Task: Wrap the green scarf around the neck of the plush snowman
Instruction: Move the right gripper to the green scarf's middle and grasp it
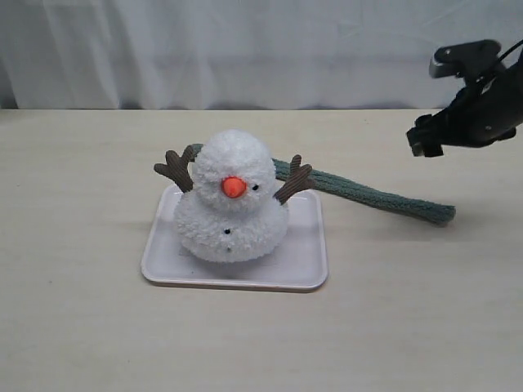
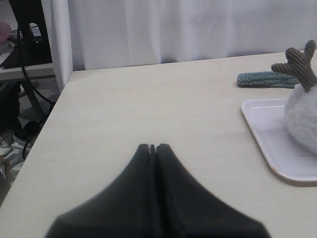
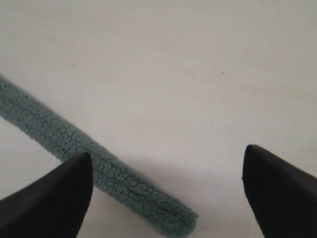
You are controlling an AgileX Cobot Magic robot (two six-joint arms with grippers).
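Observation:
The plush snowman (image 1: pixel 231 200) sits upright on a white tray (image 1: pixel 302 273); its neck (image 1: pixel 263 204) is bare. The green scarf (image 1: pixel 376 196) lies flat on the table behind it, passing behind the head and running out to the right. My right gripper (image 1: pixel 425 139) hangs open above and beyond the scarf's right end. In the right wrist view that end of the scarf (image 3: pixel 129 183) lies below the open right gripper (image 3: pixel 167 152), nearer one finger and untouched. The left gripper (image 2: pixel 152 147) is shut and empty, over bare table left of the tray (image 2: pixel 267 134) and the snowman (image 2: pixel 302 119).
A white curtain (image 1: pixel 245 49) hangs along the back of the table. The scarf's other end (image 2: pixel 262 79) pokes out behind the snowman's brown twig arm (image 2: pixel 299 62). The table's left edge (image 2: pixel 49 114) drops off to a stand and cables (image 2: pixel 25 49).

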